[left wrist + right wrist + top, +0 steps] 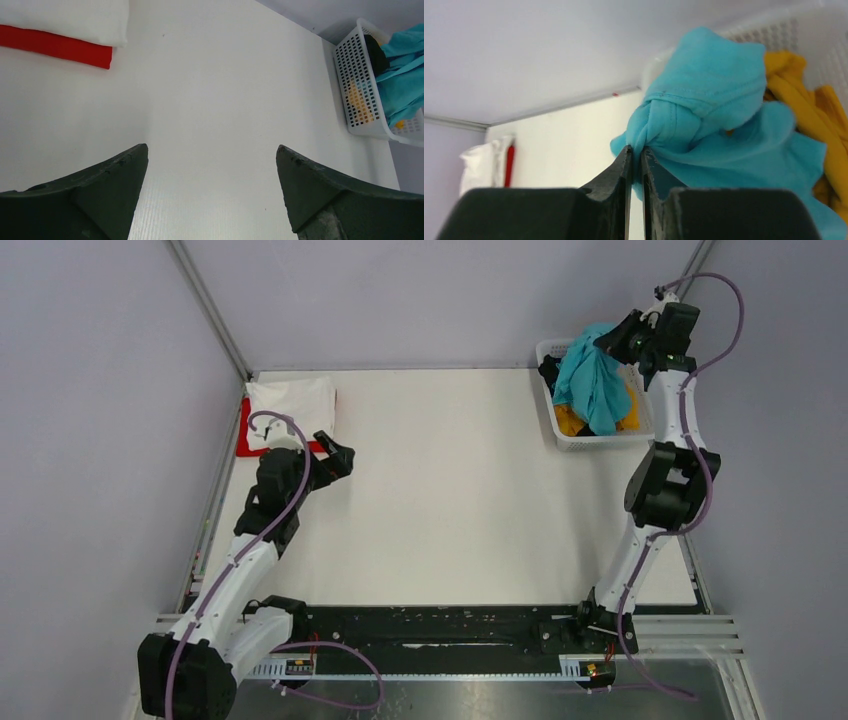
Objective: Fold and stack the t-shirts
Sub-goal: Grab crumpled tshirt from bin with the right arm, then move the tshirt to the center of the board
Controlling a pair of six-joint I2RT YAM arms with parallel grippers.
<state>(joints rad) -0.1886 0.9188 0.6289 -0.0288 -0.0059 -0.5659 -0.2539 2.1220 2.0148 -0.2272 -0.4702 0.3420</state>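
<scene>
A teal t-shirt (592, 380) hangs bunched out of the white basket (562, 430) at the back right. My right gripper (612, 343) is shut on a fold of it (684, 120) and holds it above the basket; the jaws (636, 150) pinch the cloth. A yellow shirt (804, 100) and a dark one (549, 370) lie in the basket. A folded white t-shirt (292, 400) lies on a folded red one (246, 440) at the back left. My left gripper (338, 455) is open and empty just right of that stack, over bare table (212, 150).
The white table (450, 490) is walled by grey panels at the back and sides. A metal rail (450, 625) runs along the near edge by the arm bases. The basket also shows in the left wrist view (357, 85).
</scene>
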